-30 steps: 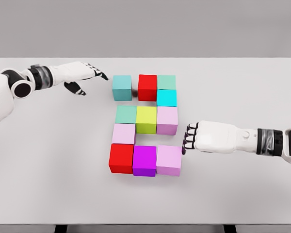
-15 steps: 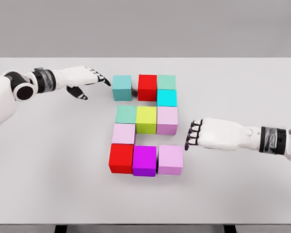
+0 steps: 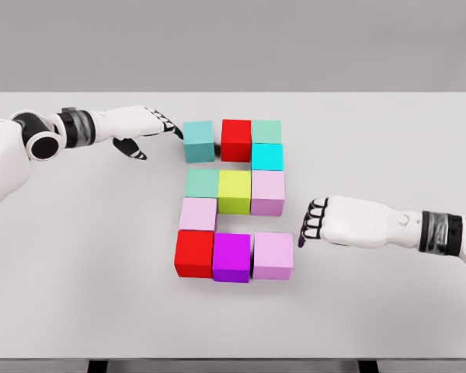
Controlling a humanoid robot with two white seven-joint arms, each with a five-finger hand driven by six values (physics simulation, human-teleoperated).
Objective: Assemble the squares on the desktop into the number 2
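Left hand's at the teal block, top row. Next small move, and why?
Probably a short push to the right. The left robot hand has its fingertips at the left face of the teal cube, and a narrow gap separates that cube from the red cube beside it. Closing it would finish the top bar of the 2. The right robot hand rests clear of the blocks.

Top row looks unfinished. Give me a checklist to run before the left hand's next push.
1. Left hand at the teal cube: ok, fingertips at its left face.
2. Teal cube flush with the red cube: not ok, gap remains.
3. Hand holding nothing: ok, fingers extended.
4. Right hand clear of the blocks: ok, apart from the pink cube.
5. Bottom row closed: not ok, narrow gap between the purple and pink cubes.
6. Firm contact on teal cube: cannot tell.
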